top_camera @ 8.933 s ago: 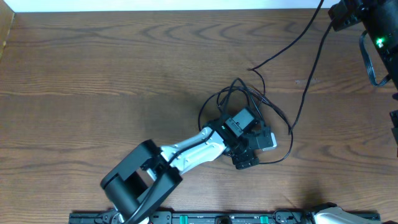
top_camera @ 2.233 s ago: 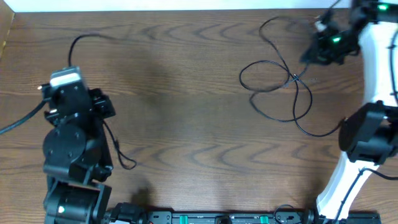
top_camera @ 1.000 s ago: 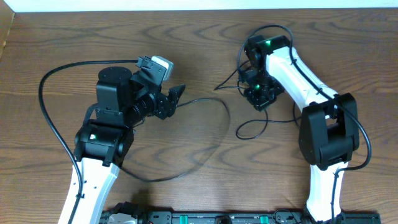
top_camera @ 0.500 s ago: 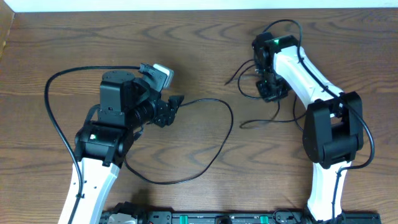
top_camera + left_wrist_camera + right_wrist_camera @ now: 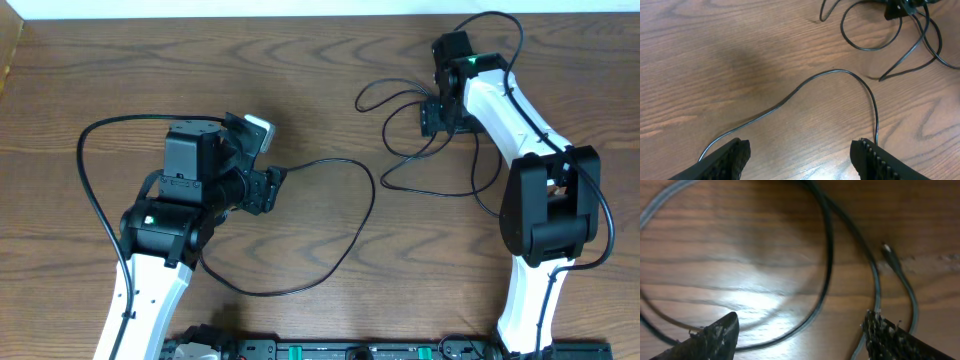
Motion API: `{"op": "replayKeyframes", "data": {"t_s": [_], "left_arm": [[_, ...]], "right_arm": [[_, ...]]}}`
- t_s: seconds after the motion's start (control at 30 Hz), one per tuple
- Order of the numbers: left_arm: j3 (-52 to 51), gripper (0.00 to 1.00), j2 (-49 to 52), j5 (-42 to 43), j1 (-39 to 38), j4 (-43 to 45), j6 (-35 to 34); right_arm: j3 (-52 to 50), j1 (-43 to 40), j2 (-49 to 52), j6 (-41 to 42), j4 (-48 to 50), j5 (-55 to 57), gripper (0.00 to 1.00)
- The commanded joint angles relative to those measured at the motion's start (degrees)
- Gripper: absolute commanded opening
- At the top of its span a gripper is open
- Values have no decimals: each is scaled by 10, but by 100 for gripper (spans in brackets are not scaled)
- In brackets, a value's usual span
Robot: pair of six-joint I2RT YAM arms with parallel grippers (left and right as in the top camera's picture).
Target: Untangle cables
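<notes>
A brown wood-grain table (image 5: 320, 60) fills the scene, with two robot arms working over it. We count two groupings of thin cable on it: one long loose cord and one looped tangle.

The left gripper (image 5: 800, 146) stands wide open, its two black ribbed fingers (image 5: 730, 159) far apart and holding nothing. The long loose black cord (image 5: 840, 72) arcs across the wood just ahead of the fingers, and each leg of the arc runs back close by one finger. We cannot tell whether it touches either one.

The right gripper (image 5: 801, 317) is also spread apart and empty, hovering low over the far right part of the table. Under it we see curved dark and greyish cord strands lying flat on the wood, and a small plug end (image 5: 890, 255) near the right-hand finger.

Further out, the tangle of thin black loops (image 5: 872, 49) lies around and beside the right gripper, very close to the loose cord. We cannot count how many cords are in it.

One thicker black wire (image 5: 82, 180) curves out from the left arm (image 5: 160, 240). The white right arm (image 5: 530, 200) reaches in from the near edge.
</notes>
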Motion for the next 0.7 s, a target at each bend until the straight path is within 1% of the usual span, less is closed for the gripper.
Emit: {"op": "replayKeyframes", "data": {"t_s": [0.0,0.2,0.27,0.47,0.53,0.6,0.67], "left_arm": [[4,70,-2,-7,3,-3,3],[4,71,-2,-7,3,-5,3],[4,72,-2,-7,3,-7,3],[4,75,-2,-7,3,-11,3],[4,74,-2,-7,3,-11,3],[4,75,-2,-7,3,-11,3],[4,75,-2,-7,3,-11,3]], "right_arm": [[-4,-1,3,30,11,-38,75],[-30,2,5,152,17,-45,71],[-47,3,5,174,25,-43,71],[-97,-1,5,181,63,-43,72],[-108,-1,5,183,70,-43,70],[-120,-1,5,185,80,-44,60],[-130,0,5,185,92,-46,38]]}}
